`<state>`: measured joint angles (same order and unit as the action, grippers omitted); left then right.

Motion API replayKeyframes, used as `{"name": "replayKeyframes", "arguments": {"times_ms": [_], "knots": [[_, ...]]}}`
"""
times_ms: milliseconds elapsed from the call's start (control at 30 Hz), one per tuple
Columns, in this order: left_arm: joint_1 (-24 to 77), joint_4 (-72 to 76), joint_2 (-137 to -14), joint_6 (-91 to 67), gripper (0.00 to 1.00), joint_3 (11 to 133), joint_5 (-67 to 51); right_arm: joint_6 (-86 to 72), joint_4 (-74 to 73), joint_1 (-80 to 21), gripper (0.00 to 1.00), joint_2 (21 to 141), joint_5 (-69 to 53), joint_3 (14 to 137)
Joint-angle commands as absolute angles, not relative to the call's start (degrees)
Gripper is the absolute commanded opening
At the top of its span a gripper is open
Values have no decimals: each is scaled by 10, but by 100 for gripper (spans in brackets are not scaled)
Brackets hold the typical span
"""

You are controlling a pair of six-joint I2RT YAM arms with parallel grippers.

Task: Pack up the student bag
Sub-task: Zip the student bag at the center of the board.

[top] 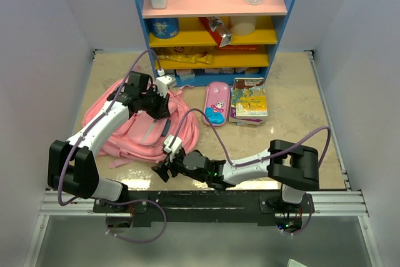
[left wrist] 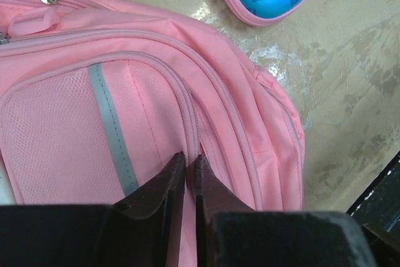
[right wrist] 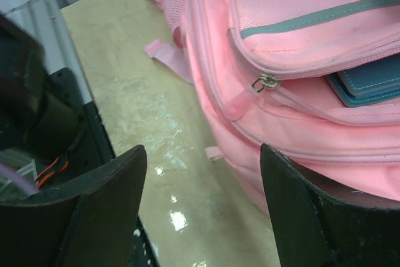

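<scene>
Student bag (top: 140, 134) lay flat on the left half of the table (top: 300, 148), a blue-covered item (right wrist: 375, 79) showing in one open pocket. Over its far part the left gripper (left wrist: 189, 156) had its fingers narrow, tips at a piped seam; whether they pinched it I couldn't tell. At its near edge the right gripper (right wrist: 203, 148) stood wide, holding nothing. Just right sat a pencil case (top: 215, 104), then books (top: 249, 101).
</scene>
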<state>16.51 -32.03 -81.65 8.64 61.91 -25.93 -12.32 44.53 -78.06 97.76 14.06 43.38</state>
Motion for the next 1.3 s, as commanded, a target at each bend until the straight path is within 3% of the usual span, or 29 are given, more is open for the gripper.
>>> {"name": "replayKeyframes", "arguments": {"times_ms": [0, 67, 100, 200, 300, 633, 833, 1100, 1267], "knots": [[165, -260, -807, 79, 15, 650, -265, -169, 410, -785, 76, 1004, 244, 510], [164, -263, -807, 82, 22, 650, -269, -182, 394, -786, 76, 1026, 288, 535], [164, -267, -805, 83, 40, 650, -270, -189, 387, -787, 76, 1032, 318, 543], [165, -278, -795, 92, 58, 651, -273, -197, 340, -787, 75, 1070, 347, 591], [163, -296, -776, 101, 67, 661, -269, -213, 275, -787, 72, 1105, 352, 646], [78, -367, -725, 204, 74, 657, -294, -285, 143, -795, 62, 1087, 372, 665], [-14, -408, -737, 306, 72, 632, -321, -295, 109, -805, 59, 1099, 362, 708], [-33, -429, -728, 393, 63, 574, -336, -331, 92, -807, 57, 1096, 329, 746], [-42, -417, -726, 402, 61, 552, -347, -380, 2, -809, 57, 1141, 330, 805]]}}
